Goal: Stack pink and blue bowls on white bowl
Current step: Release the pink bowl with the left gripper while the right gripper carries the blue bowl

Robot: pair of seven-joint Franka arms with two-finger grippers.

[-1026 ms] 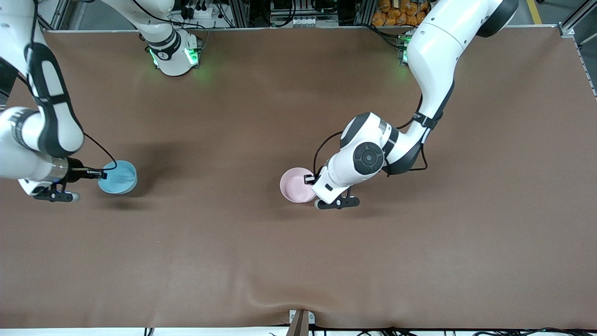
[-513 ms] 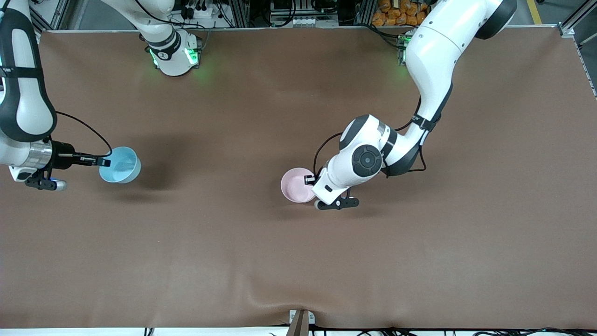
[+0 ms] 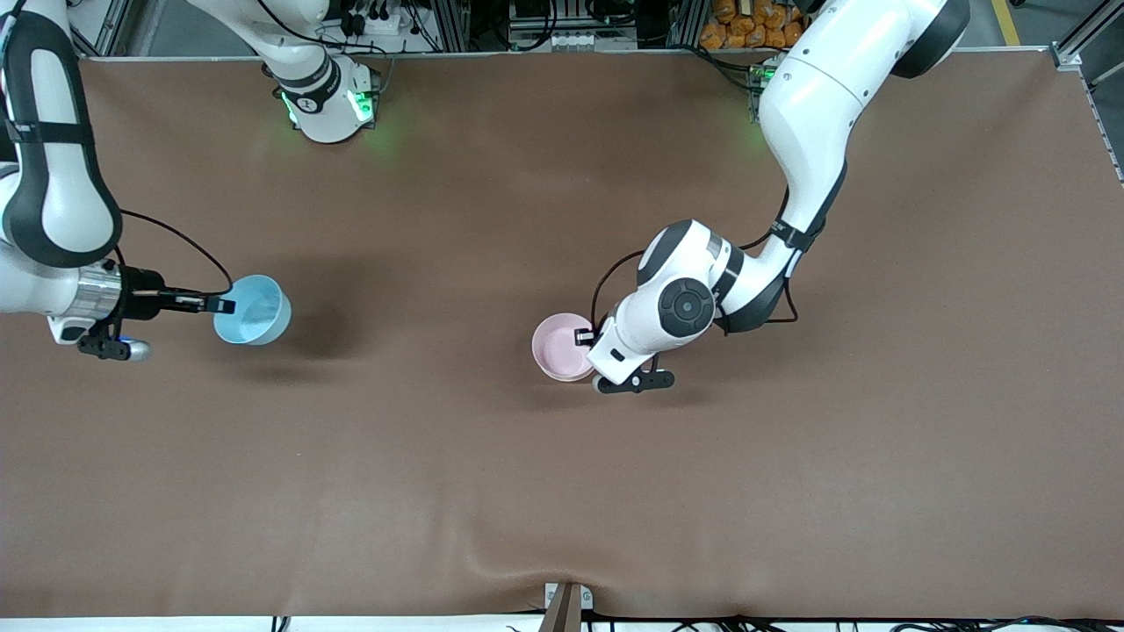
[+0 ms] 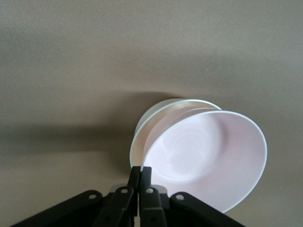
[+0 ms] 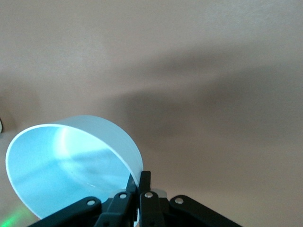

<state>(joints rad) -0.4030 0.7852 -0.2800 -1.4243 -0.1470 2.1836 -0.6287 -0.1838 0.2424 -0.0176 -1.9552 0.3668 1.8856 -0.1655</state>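
Note:
My left gripper is shut on the rim of the pale pink bowl, near the table's middle. In the left wrist view the pink bowl sits tilted inside the white bowl, and only part of the white bowl's rim shows past it. My left gripper pinches the pink rim. In the front view the pink bowl hides the white bowl. My right gripper is shut on the rim of the light blue bowl and holds it above the table toward the right arm's end. The blue bowl and my right gripper also show in the right wrist view.
The brown table mat has a raised wrinkle at its edge nearest the front camera. The two arm bases stand along the table's back edge.
My right gripper has lifted the blue bowl and carried it toward the table's middle. My left gripper and the pink bowl have barely moved.

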